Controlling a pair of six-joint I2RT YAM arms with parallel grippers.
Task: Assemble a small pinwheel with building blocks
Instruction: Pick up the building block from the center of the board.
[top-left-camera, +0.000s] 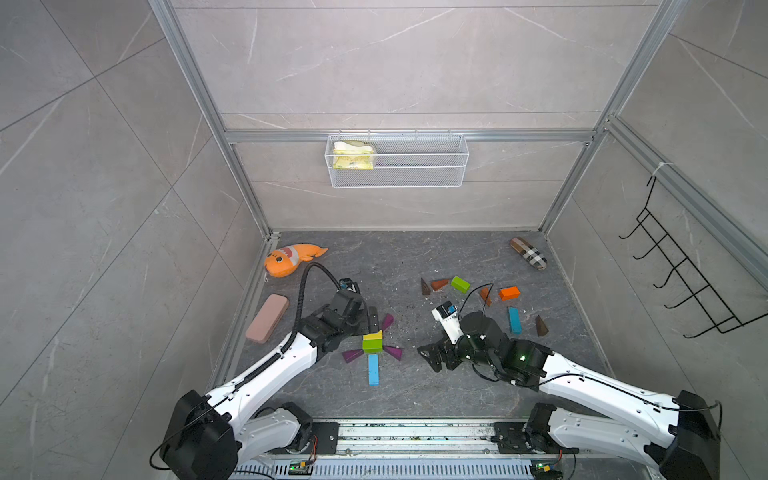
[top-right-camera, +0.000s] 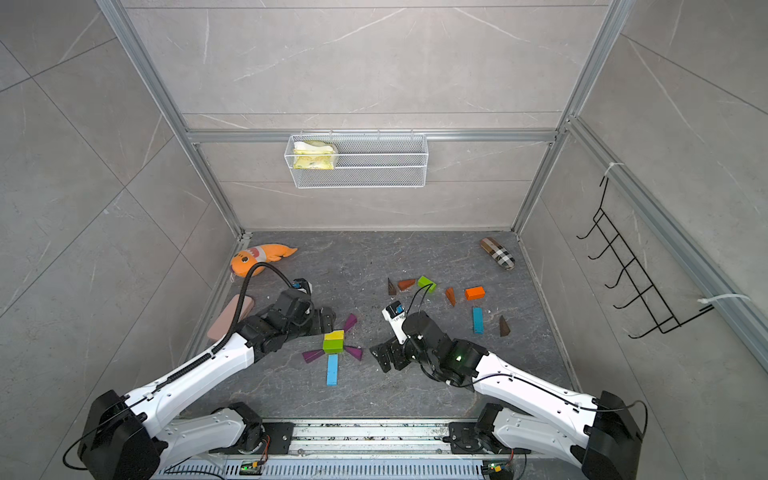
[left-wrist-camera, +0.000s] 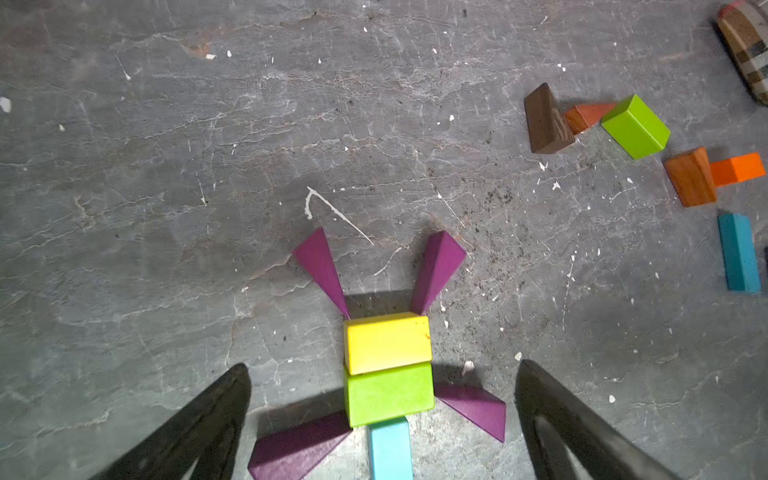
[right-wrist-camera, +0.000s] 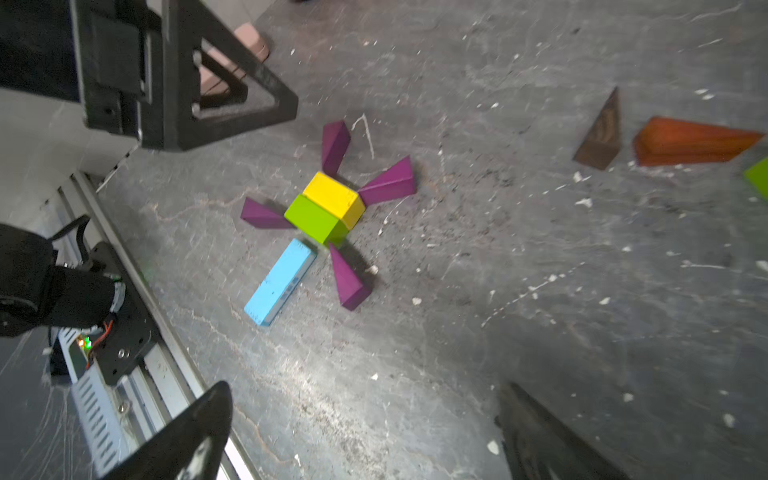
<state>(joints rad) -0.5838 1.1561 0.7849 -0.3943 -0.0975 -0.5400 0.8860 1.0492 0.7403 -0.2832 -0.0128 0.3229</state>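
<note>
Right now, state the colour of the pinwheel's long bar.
Light blue bar, clearest in right wrist view.

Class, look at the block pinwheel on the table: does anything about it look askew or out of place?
The purple wedges fan unevenly: two form a narrow V off the yellow block, while two beside the green block splay wide. The light-blue bar sits straight.

purple wedges (top-left-camera: 352, 355) 4; brown/orange wedges (top-left-camera: 439, 284) 4; bricks (top-left-camera: 372, 344) 4; bars (top-left-camera: 373, 369) 2

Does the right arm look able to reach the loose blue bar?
Probably yes: the right gripper is open and empty; the loose blue bar lies uncovered beside that arm, but the gripper faces away.
</note>
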